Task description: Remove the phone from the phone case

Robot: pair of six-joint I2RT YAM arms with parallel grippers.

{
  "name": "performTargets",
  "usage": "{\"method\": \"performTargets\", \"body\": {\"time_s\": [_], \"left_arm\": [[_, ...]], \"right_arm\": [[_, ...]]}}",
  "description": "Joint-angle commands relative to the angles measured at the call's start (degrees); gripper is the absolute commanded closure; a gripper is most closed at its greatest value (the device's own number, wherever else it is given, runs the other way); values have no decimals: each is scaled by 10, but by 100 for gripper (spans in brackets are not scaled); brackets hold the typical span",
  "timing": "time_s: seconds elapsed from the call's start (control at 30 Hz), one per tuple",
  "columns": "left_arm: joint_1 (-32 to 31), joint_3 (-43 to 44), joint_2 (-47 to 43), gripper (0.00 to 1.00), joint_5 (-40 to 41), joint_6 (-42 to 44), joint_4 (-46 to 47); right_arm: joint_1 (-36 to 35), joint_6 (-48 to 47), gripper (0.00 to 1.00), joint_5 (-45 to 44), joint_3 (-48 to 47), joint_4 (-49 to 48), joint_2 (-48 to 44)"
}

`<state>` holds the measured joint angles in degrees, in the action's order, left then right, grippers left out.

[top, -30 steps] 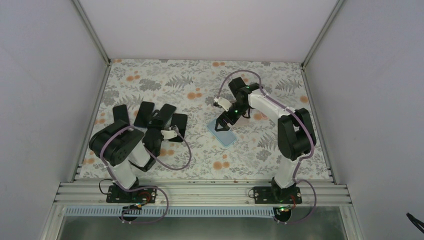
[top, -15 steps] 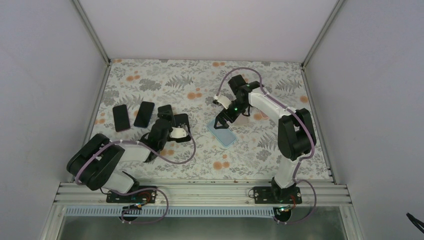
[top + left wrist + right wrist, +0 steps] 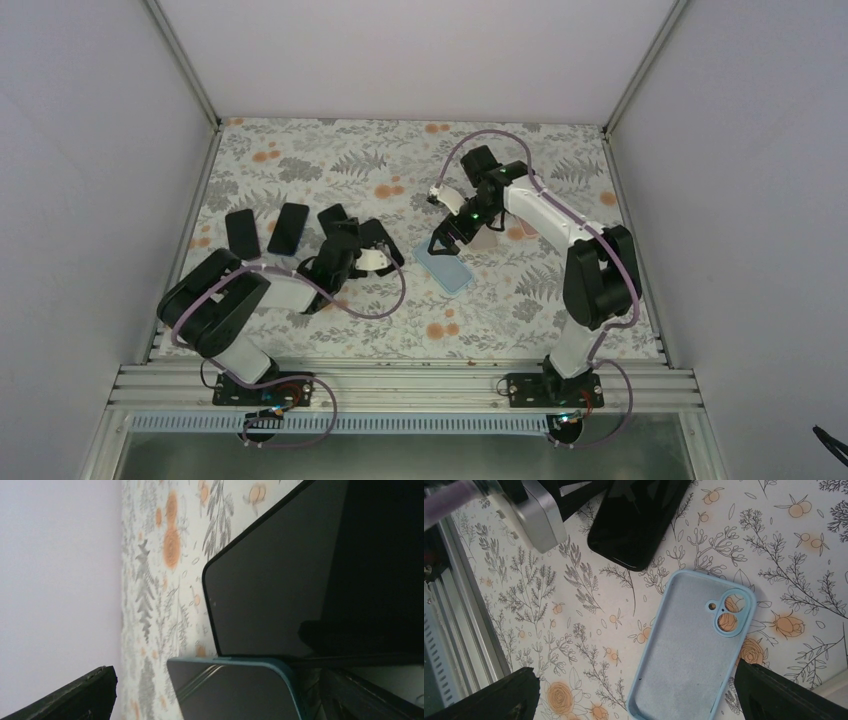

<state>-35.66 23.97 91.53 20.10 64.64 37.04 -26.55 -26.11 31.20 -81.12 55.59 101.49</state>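
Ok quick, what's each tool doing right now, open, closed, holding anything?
Left tool: open wide, nothing clearly gripped.
Right tool: open, empty, hovering over the empty blue case.

phone case (image 3: 694, 645): light blue | phone (image 3: 639, 515): black | table (image 3: 774, 555): white, grey leaves, orange flowers

Lab robot cell: white panel walls (image 3: 400, 50), aluminium rail (image 3: 400, 385).

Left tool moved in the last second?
Yes. In the top view the left tool has swung right, closer to the blue phone case, which has stayed put.
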Motion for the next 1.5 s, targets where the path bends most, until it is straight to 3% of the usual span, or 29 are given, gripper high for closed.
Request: {"method": "performTargets", "body": {"time_s": [0.0,0.27,0.47,0.63,0.8,1.0,1.47], "left_arm": [[-6,50,-26,0,-93,-90,-149],[47,111,-81,0,-150,-129,-266],[123,116,-152,0,-182,-114,-355],[149,170,-233,0,-218,-146,-463],[175,229,-279,0,-228,-221,-474],[203,293,-289,0,-338,-309,-517],[220,306,-273,0,-356,-318,-511]], "right_arm": [[3,-7,0,20,5,3,-5],[-9,9,0,-112,-14,-17,17],[-31,-17,0,-128,-53,-6,43],[-65,-15,0,-131,-105,-2,92],[-118,16,0,-173,-162,-6,170],[-152,48,0,-201,-203,-10,228],[-174,76,0,-213,-250,-17,295]]}}
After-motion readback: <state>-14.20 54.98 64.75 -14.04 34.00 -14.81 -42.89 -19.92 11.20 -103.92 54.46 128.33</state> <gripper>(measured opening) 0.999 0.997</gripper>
